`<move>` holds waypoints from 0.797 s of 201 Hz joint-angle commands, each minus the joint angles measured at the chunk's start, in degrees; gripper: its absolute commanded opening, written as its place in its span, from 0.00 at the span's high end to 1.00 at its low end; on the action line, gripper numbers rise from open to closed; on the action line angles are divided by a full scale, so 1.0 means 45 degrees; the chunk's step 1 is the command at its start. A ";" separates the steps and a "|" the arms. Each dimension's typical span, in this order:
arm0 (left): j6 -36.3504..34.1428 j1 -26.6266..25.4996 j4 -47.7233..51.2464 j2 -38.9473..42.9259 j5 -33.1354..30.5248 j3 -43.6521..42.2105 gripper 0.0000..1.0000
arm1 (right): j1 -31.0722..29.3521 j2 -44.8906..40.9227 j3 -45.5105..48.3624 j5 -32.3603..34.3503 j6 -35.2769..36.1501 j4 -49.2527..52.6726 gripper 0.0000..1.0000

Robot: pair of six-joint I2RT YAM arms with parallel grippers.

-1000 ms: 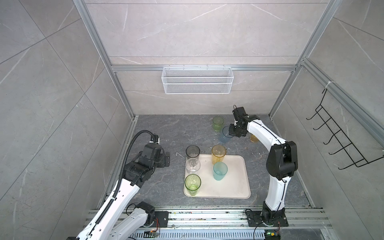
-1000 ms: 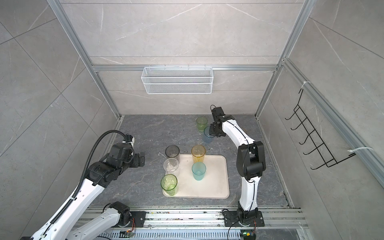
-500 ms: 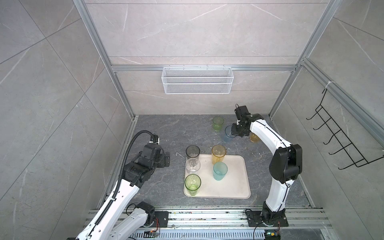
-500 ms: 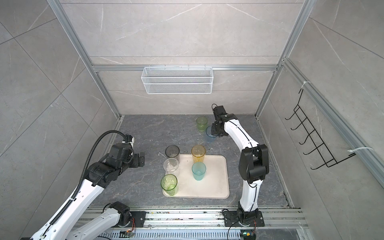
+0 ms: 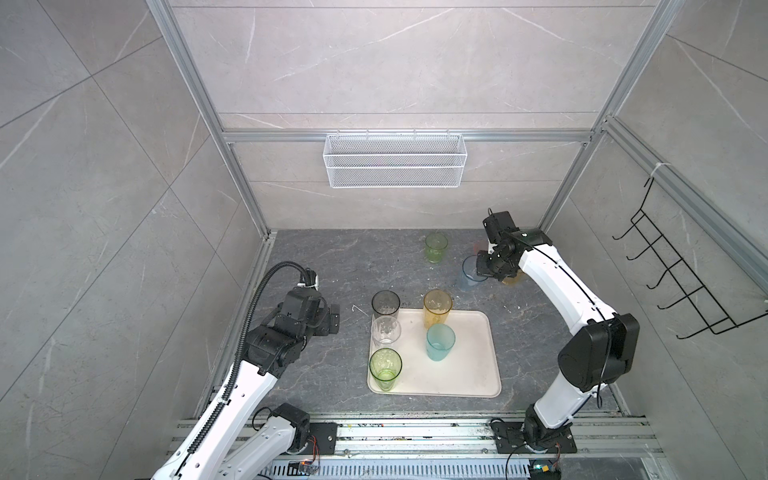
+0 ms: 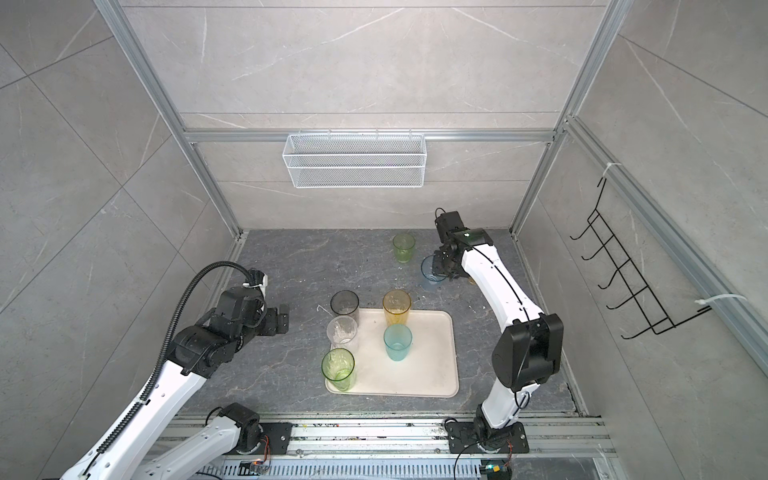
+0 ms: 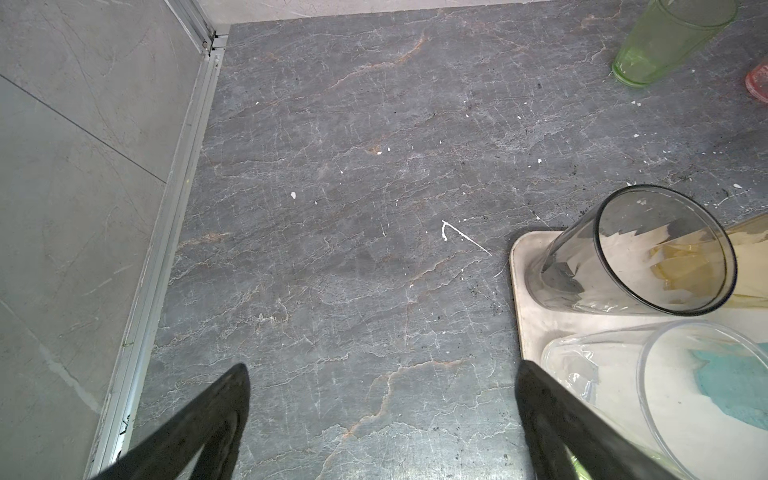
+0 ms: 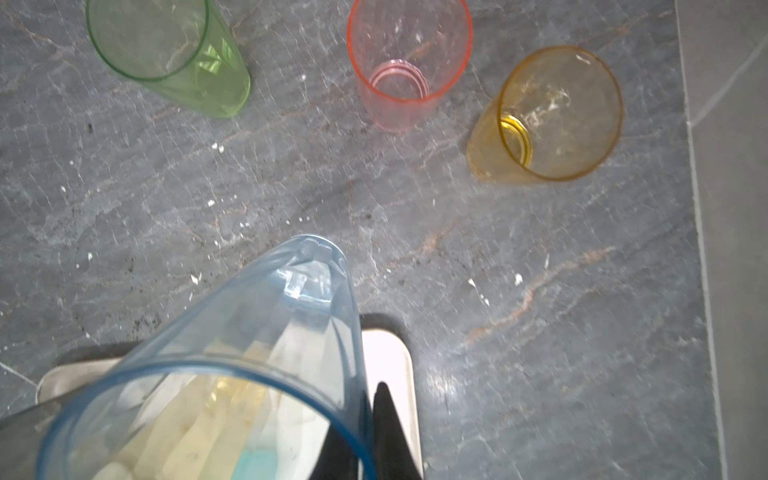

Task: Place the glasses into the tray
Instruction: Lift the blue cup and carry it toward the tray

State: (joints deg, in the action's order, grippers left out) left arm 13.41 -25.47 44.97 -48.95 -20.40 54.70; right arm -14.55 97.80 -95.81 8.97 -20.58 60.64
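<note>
Glasses [image 5: 440, 341]: nine counted. Five stand upright in the tray [image 5: 478, 376], the cream one on the dark stone floor.
- smoky grey glass [image 5: 385, 305] at the tray's far left corner
- clear glass [image 5: 386, 330] just in front of it
- near green glass [image 5: 385, 368] at the near left corner
- tall amber glass [image 5: 437, 311] at the far edge
- teal glass [image 5: 440, 341] just in front of the amber

Four are outside the tray, toward the back wall. The far green glass [image 5: 435, 248] stands alone on the floor. The pink glass [image 8: 405, 66] and short amber glass [image 8: 548, 116] also stand on the floor, and the right arm partly hides them in both top views. The blue glass [image 5: 469, 274] is held up beyond the tray's far right corner.

Right gripper [image 5: 484, 268]: jaws pressed together on the blue glass's wall at the rim. One finger [image 8: 386, 415] shows outside the glass in the right wrist view. The glass leans in that view. Its base is off the floor.

Left gripper [image 7: 382, 415]: fingers spread wide with nothing between them, over bare floor left of the tray. It is near the smoky grey and clear glasses but apart from both.

A white mesh basket [image 5: 395, 166] hangs on the back wall.
</note>
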 commanded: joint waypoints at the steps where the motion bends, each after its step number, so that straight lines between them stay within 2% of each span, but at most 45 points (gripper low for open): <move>1: -0.0025 0.0036 0.0123 0.0134 0.0199 0.0220 0.00 | -0.0001 -0.0914 0.0171 0.0040 0.0237 0.1033 1.00; 38: 0.0033 0.0026 0.0165 0.0248 0.0314 0.0201 0.01 | -0.0303 -0.1997 0.0424 0.0254 0.0332 0.1937 1.00; 68: 0.0063 0.0026 0.0182 0.0249 0.0374 0.0205 0.01 | -0.1096 -0.2719 0.0613 0.1176 0.0281 0.2743 1.00; 160: 0.0120 0.0017 0.0260 0.0245 0.0555 0.0196 0.01 | -0.3530 -0.4876 0.2561 0.1395 -0.1045 0.3591 1.00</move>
State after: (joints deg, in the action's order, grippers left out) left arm 13.47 -25.47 45.58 -48.58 -18.92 54.70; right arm -28.32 78.32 -86.41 14.02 -22.33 74.74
